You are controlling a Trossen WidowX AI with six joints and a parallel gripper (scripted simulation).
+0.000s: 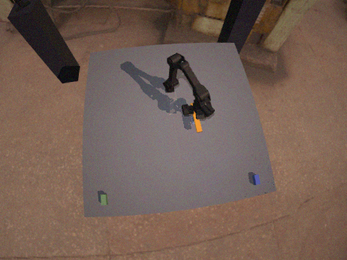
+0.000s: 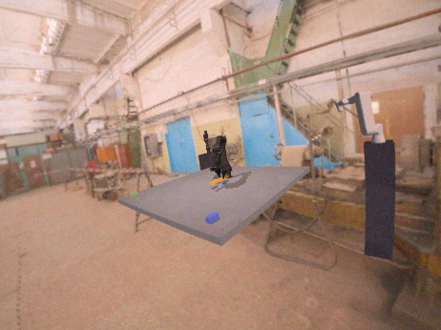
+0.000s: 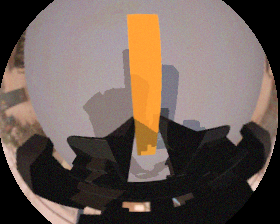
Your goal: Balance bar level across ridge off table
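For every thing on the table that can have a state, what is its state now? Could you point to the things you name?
Gripper [image 1: 194,110] [image 3: 146,118]: shut on the bar.
Bar [image 1: 198,125] [image 2: 218,181] [image 3: 145,60]: held; whether it is level or touching the ridge, I cannot tell.
Arm [image 1: 192,77] [image 2: 220,155]: bent, reaching down to the bar.
Green block [image 1: 104,199] [image 2: 134,195]: resting near a table corner.
Blue block [image 1: 257,179] [image 2: 212,217]: resting near another corner.

The orange bar [image 1: 199,126] [image 2: 218,181] [image 3: 145,65] is partly hidden in the top view by the black gripper [image 1: 194,111] [image 2: 220,175] [image 3: 146,118], its fingertips too small to read from outside. Blurred beneath, the bluish shape's contact with the bar, well in from the table's [image 1: 150,170] [image 2: 177,206] [image 3: 75,50] corners, is indistinct.
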